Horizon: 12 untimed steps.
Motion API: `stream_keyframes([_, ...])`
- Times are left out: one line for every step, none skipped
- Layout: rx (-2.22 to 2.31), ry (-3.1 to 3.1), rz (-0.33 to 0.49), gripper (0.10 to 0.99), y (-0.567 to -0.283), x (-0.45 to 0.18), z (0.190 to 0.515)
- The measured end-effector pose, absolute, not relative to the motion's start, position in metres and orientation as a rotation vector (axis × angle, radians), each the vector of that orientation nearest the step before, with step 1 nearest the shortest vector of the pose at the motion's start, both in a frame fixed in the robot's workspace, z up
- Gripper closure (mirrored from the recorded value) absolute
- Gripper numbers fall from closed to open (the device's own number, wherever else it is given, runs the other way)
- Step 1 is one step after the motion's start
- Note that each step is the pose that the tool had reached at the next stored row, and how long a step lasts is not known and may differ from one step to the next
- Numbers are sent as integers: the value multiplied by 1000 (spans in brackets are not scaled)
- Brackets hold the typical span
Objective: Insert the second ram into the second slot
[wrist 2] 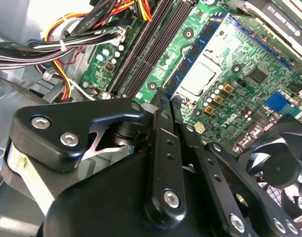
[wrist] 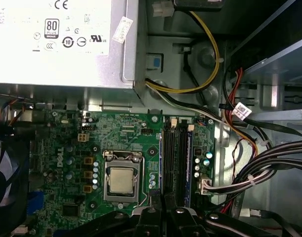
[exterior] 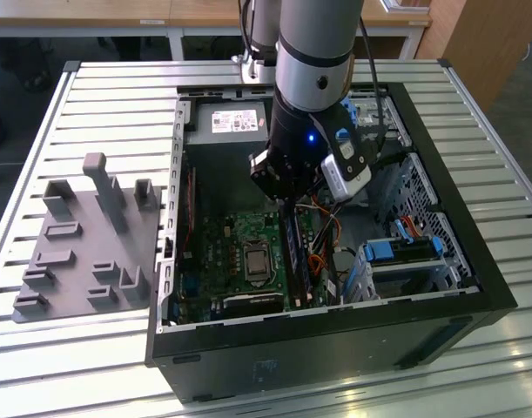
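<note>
Second wrist view: gripper [wrist 2: 169, 98] was clenched, its black fingers [wrist 2: 160, 133] nearly together w/ the near end of the second ram [wrist 2: 196, 57] between the tips. The ram stood on edge, a thin blue board w/ dark chips. It ran away from the tips along the green motherboard [wrist 2: 158, 74], just beside the CPU socket [wrist 2: 202, 79] and parallel to it. On its other side lay the dark memory slots [wrist 2: 151, 44], then a bundle of black, yellow and red cables [wrist 2: 86, 34]. Couldn't tell whether the ram was fully seated or only resting in its slot. A black fan [wrist 2: 284, 163] sat close to the board.

First wrist view: the ram showed edge-on as a thin blue line at the socket side of the slot bank, lined up w/ the gap between the finger tips. A silver power supply [wrist: 57, 39] sat beyond the board.

Exterior view: arm [exterior: 313, 61] reached down into the open PC case [exterior: 474, 292], which lay on its side on a slatted metal table [exterior: 100, 96]. Gripper was low over the board, approx mid-case. A grey holder block [exterior: 83, 252] w/ upright pegs lay on the table toward the exterior view's left, just beside the case. Blue drive-bay clips [exterior: 405, 250] sat inside the case at the exterior view's right.
</note>
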<state>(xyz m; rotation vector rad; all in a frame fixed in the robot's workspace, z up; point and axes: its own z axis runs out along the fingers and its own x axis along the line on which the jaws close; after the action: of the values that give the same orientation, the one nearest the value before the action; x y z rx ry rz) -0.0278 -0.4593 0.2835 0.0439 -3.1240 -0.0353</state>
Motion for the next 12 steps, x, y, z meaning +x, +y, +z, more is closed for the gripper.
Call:
stream_keyframes([44,-3124,-35,949,-459,-28,283])
stream_keyframes([44,-3124,-35,949,-459,-28,283])
stream_keyframes([44,-3124,-35,949,-459,-28,282])
stream_keyframes([44,-3124,-35,949,-459,-28,282])
stream_keyframes([44,-3124,-35,949,-459,-28,281])
stream_keyframes([44,-3124,-35,949,-459,-28,281])
stream_keyframes([44,-3124,-35,949,-459,-28,280])
stream_keyframes([44,-3124,-35,949,-459,-28,280])
stream_keyframes([44,-3124,-35,949,-459,-28,279])
stream_keyframes([44,-3124,-35,949,-459,-28,279])
stream_keyframes([44,-3124,-35,949,-459,-28,279])
stream_keyframes([44,-3124,-35,949,-459,-28,278])
